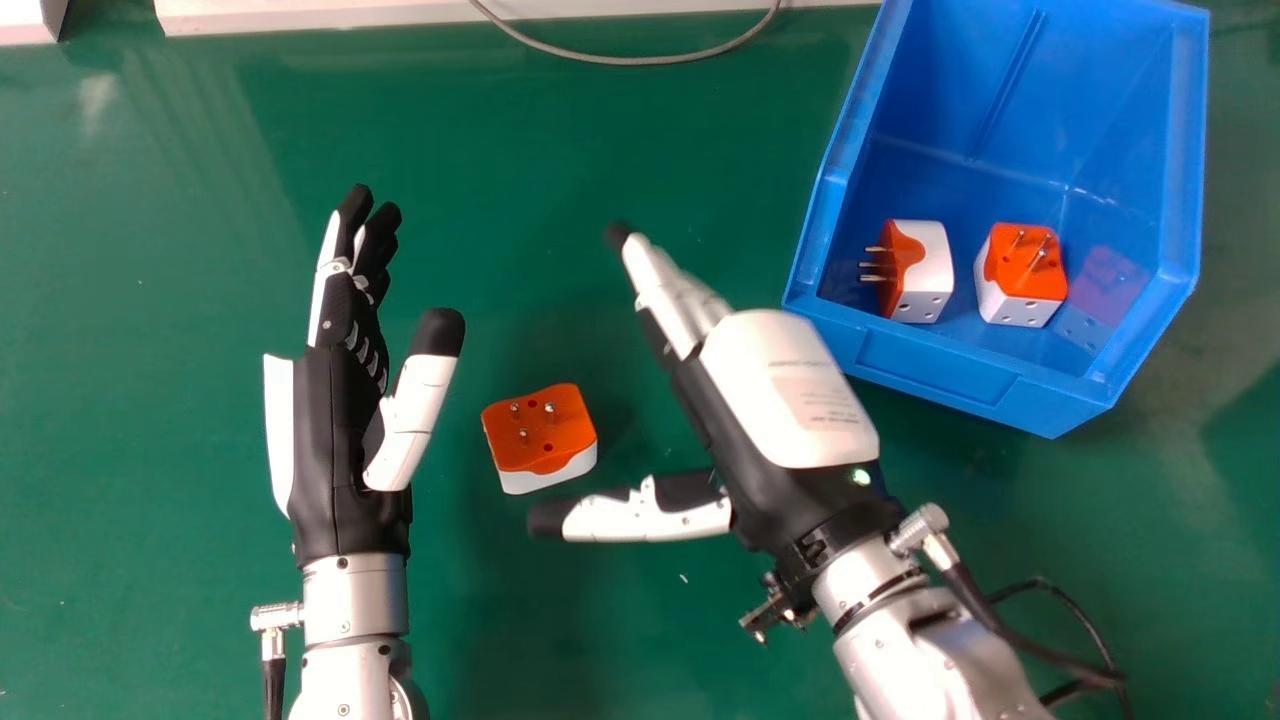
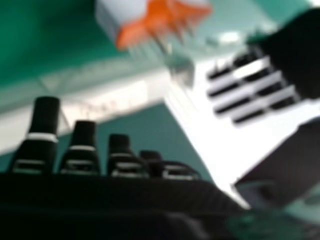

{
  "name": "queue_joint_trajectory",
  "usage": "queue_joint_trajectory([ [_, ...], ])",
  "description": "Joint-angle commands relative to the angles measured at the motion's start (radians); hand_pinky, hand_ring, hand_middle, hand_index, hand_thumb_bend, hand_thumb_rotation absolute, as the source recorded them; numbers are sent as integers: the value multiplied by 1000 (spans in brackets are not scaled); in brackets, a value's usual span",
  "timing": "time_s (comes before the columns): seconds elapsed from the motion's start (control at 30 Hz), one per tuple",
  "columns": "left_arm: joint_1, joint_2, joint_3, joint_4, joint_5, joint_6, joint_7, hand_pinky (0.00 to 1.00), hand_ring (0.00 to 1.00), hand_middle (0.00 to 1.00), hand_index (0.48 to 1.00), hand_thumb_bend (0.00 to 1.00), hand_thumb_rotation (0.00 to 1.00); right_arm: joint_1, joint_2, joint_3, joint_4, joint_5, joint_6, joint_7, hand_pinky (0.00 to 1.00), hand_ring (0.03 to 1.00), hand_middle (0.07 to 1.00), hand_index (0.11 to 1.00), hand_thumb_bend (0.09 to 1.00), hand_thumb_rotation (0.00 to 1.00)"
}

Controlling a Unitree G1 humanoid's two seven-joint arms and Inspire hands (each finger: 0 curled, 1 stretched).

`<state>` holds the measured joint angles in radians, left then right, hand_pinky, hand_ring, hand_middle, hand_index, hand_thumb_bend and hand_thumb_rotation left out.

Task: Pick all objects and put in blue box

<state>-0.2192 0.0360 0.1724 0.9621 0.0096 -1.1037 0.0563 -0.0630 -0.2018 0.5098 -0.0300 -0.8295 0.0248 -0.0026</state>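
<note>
Orange-and-white cube-shaped plug adapter [image 1: 540, 440], prongs up, between wide-open left hand [image 1: 340, 440] and right hand [image 1: 785, 390]! Two more adapters [image 1: 925, 275] in the blue plastic box [image 1: 935, 375], one pointing left, one up.

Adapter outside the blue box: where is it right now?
Head view: the adapter lies prongs-up on the green table, between the left hand and the right hand, left of the blue box.

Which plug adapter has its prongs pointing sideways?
The left plug adapter in the blue box; the right adapter there and the adapter on the table have prongs upward.
</note>
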Motion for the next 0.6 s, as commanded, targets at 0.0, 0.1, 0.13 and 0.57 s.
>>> queue_joint_trajectory([
  [0.0, 3, 3, -5, -7, 15, -19, 9, 961, 931, 915, 924, 915, 775, -8, -9, 9, -64, -8, 46, 90, 715, 933, 966, 1000, 786, 490],
  [0.1, 1, 2, -5, -4, 9, -21, 6, 959, 930, 914, 923, 918, 778, -11, -10, 13, -85, -20, 75, 136, 715, 936, 967, 1000, 816, 424],
  [0.13, 1, 3, -5, -3, 11, -20, 8, 958, 929, 914, 923, 919, 777, -11, -8, 15, -91, -26, 85, 145, 714, 937, 968, 999, 833, 384],
  [0.57, -9, 10, -9, 0, 33, -18, 27, 956, 922, 905, 916, 928, 783, -81, 18, 67, -66, -145, 144, 156, 711, 944, 972, 981, 906, 176],
])
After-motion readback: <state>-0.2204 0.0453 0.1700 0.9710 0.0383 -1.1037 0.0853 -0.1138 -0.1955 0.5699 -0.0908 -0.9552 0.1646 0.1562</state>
